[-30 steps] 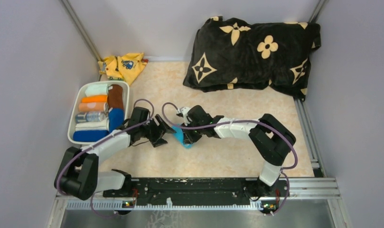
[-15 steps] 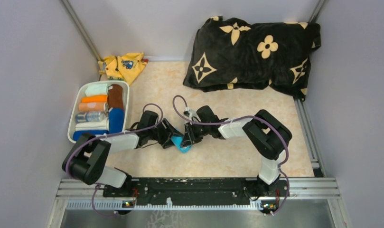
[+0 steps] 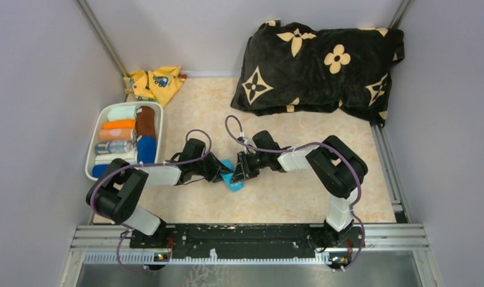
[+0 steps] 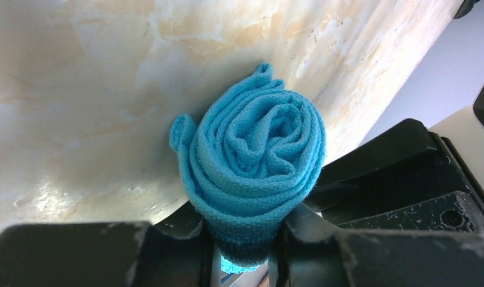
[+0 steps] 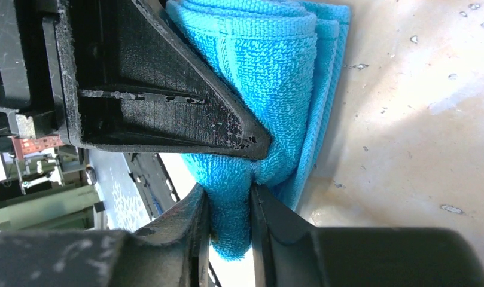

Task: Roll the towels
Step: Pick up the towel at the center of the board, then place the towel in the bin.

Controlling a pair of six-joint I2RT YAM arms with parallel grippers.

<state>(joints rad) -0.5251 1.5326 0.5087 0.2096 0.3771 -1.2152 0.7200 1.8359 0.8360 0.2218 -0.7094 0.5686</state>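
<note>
The light cyan towel is a tight roll at the table's middle, held between both grippers. In the left wrist view the spiral end of the cyan towel faces the camera, and my left gripper is shut on the roll, its jaws pressing both sides. My right gripper is shut on the other end of the cyan towel. From above, the left gripper and right gripper meet at the roll. The brown towel and the dark blue towel lie rolled in the white basket.
The basket at the left also holds several other rolls and a bottle. A yellow printed cloth lies in the back left corner. A big black flowered cushion fills the back right. Grey walls close in on both sides.
My left arm has reached rightward to the cyan roll and its jaws have closed on it. The right gripper has kept its hold and stayed nearly in place.
</note>
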